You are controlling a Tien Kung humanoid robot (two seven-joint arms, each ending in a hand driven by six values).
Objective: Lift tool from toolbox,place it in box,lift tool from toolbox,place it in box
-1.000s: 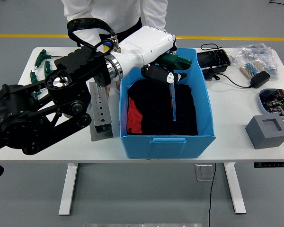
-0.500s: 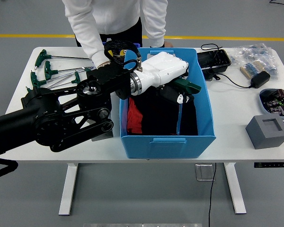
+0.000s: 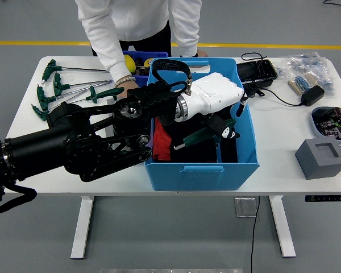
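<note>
The left robot hand [image 3: 224,122] reaches down inside the blue box [image 3: 200,170], fingers curled around a green-handled tool [image 3: 202,135] above dark cloth [image 3: 187,149].

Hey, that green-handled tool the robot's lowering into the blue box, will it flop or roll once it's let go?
Probably stiff: the tool looks like a rigid T-handle key. The crossbar handle should stop rolling. It would likely land softly on the dark cloth in the blue box.
</note>
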